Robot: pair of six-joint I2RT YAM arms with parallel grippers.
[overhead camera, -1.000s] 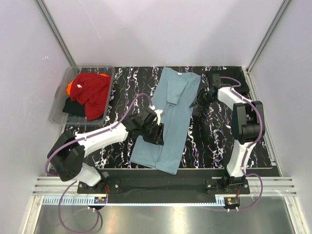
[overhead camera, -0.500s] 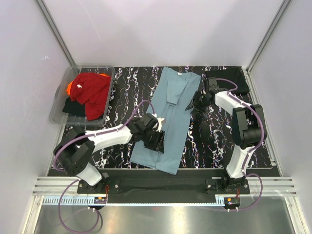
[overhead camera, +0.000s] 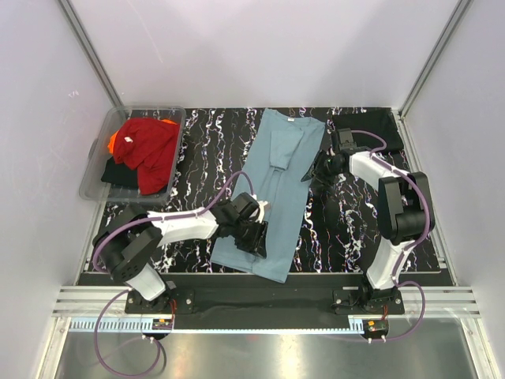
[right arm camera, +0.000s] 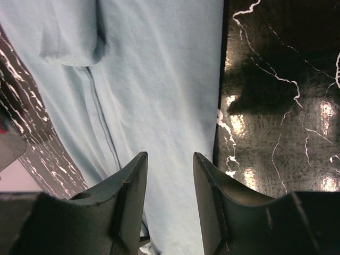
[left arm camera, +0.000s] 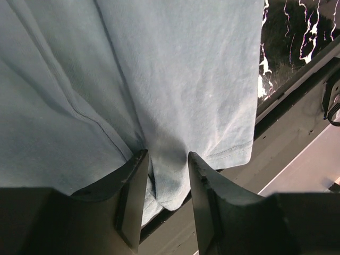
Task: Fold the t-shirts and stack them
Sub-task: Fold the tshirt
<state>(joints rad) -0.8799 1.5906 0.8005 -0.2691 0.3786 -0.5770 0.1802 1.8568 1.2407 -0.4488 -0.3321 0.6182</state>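
Note:
The dusty teal-blue t-shirt (overhead camera: 278,193) lies as a long narrow strip down the middle of the table, collar at the far end, one sleeve folded in on top. My left gripper (overhead camera: 254,237) is low over its near part, close to the hem. In the left wrist view the left gripper (left arm camera: 166,159) is open, with a bulge of the teal shirt (left arm camera: 175,79) between its fingers. My right gripper (overhead camera: 314,172) is at the shirt's right edge, further back. In the right wrist view the right gripper (right arm camera: 169,159) is open over the shirt (right arm camera: 159,79), holding nothing.
A folded black t-shirt (overhead camera: 371,126) lies at the far right corner. The clear plastic tub (overhead camera: 93,180) at the far left holds a red shirt (overhead camera: 150,146), an orange one (overhead camera: 114,142) and a black one (overhead camera: 118,172). The table's front rail (left arm camera: 297,122) runs just past the hem.
My left gripper has slid down the shirt toward its near hem. My right gripper has moved only slightly at the shirt's right edge.

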